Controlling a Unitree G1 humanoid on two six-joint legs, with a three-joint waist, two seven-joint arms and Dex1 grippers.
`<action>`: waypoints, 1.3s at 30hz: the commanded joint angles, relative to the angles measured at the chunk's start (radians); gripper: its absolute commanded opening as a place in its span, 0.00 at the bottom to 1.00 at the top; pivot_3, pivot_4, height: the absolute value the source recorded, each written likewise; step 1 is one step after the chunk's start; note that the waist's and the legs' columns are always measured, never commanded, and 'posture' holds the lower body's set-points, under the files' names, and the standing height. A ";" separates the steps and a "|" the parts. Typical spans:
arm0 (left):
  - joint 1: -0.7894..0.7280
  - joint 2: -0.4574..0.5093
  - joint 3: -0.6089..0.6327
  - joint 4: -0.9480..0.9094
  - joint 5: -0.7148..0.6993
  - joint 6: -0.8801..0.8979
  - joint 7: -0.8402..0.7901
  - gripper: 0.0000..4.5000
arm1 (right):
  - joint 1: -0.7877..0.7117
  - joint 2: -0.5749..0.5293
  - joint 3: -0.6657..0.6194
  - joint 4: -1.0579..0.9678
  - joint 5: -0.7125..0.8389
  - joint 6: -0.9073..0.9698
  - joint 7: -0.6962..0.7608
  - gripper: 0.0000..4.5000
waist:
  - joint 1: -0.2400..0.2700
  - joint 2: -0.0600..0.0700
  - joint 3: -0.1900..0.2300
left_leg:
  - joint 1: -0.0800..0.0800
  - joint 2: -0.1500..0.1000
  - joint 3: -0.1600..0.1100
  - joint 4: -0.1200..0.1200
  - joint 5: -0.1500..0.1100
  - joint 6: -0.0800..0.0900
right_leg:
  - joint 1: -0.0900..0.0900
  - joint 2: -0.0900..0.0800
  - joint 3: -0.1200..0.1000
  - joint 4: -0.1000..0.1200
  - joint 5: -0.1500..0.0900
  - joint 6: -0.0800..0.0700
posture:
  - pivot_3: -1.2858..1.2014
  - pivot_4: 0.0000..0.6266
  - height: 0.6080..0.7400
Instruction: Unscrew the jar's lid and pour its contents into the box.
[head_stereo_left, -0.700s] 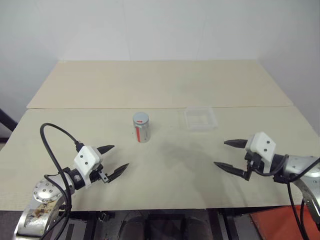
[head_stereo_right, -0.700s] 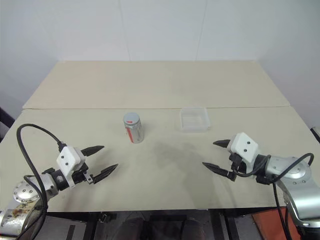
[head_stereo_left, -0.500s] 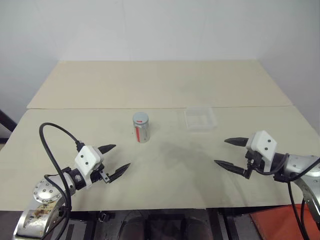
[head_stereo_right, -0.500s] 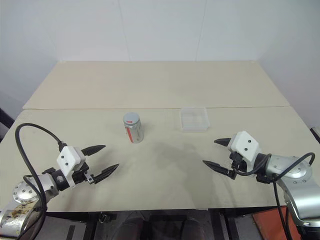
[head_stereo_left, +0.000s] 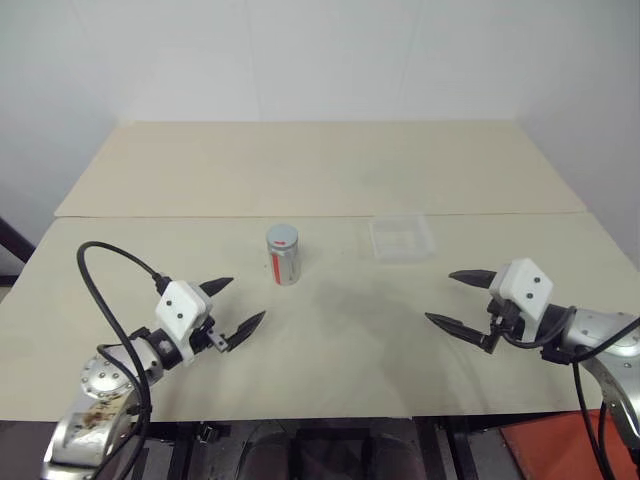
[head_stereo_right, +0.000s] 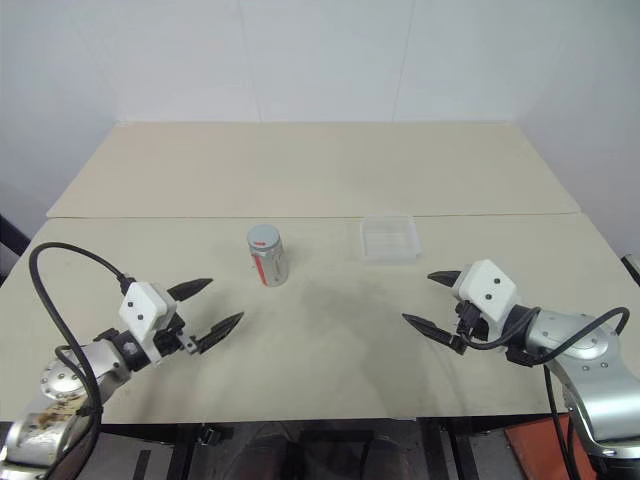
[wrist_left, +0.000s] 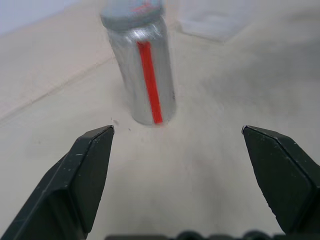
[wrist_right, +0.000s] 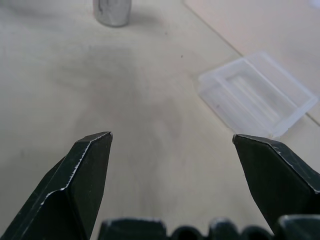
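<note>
The silvery jar (head_stereo_left: 283, 258) with a red stripe stands upright near the table's middle, its grey lid (head_stereo_left: 282, 236) on top. The contents are hidden inside. The clear plastic box (head_stereo_left: 402, 238) lies to the jar's right, apart from it. My left gripper (head_stereo_left: 245, 300) hovers open, nearer to me and left of the jar, pointing at it; in the left wrist view the jar (wrist_left: 145, 75) stands ahead of the spread fingers. My right gripper (head_stereo_left: 440, 297) is open and empty, nearer to me than the box (wrist_right: 257, 95).
The beige table (head_stereo_left: 330, 330) has a seam (head_stereo_left: 320, 216) across it just behind the jar and box, with a second panel beyond. A white wall rises at the back. The table's near edge lies just under both arms.
My left gripper has edged a little forward toward the jar. The right gripper, the jar and the box have hardly moved.
</note>
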 joint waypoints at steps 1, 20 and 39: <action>-0.026 -0.080 -0.022 0.021 0.040 -0.085 0.080 0.99 | -0.023 0.010 0.009 -0.043 -0.006 0.011 -0.028 1.00 | 0.000 0.000 0.000 | 0.000 0.000 0.000 0.000 0.000 0.000 | 0.000 0.000 0.000 0.000 0.000 0.000 | 0.52 0.24 1.00; -0.177 -0.335 -0.160 0.288 0.233 -0.264 0.305 0.99 | -0.060 0.025 0.050 -0.083 -0.011 0.045 -0.069 1.00 | 0.001 -0.001 0.000 | 0.000 0.000 0.000 0.000 -0.002 0.003 | 0.000 0.000 -0.001 0.000 0.000 0.000 | 0.52 0.24 1.00; -0.315 -0.405 -0.165 0.522 0.262 -0.371 0.386 0.99 | -0.059 0.043 0.078 -0.128 -0.017 0.079 -0.092 1.00 | 0.002 -0.001 0.001 | -0.001 0.000 0.000 0.000 -0.002 0.004 | 0.000 0.000 -0.001 0.000 0.000 0.000 | 0.52 0.24 1.00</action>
